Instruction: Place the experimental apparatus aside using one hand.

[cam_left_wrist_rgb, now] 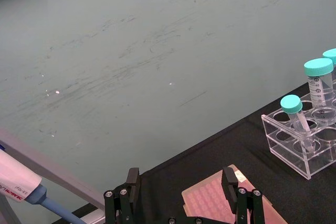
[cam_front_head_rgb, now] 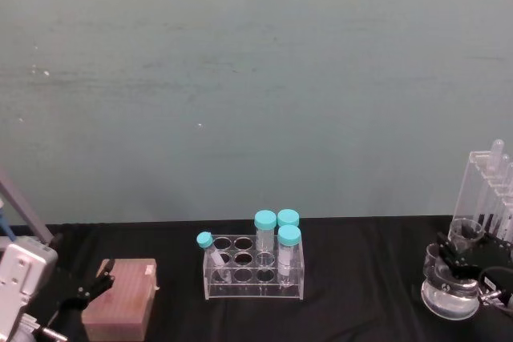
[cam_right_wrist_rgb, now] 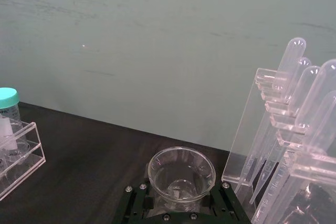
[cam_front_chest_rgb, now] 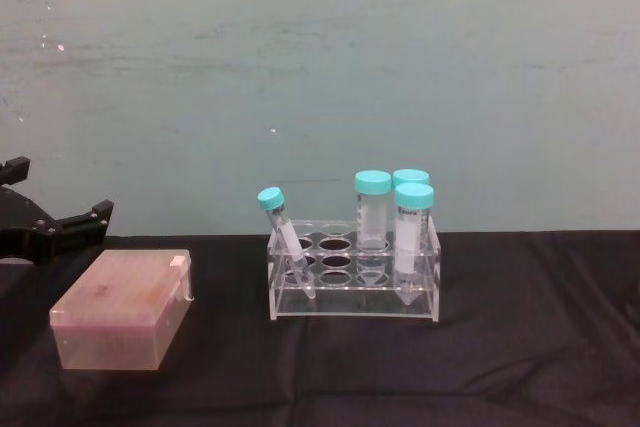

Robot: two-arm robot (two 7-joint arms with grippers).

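Beaker (cam_front_head_rgb: 450,294) with clear liquid gripped by right end effector (cam_front_head_rgb: 458,266), beside acrylic stand (cam_front_head_rgb: 489,190) of long tubes.

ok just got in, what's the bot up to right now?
The right gripper is at the table's far right, its fingers on either side of a beaker, beside the tall acrylic stand of long tubes. Whether it has clamped the beaker isn't clear. The left gripper hangs open over the pink tip box at the left, holding nothing. The tube rack with teal-capped tubes stands in the middle of the black cloth.
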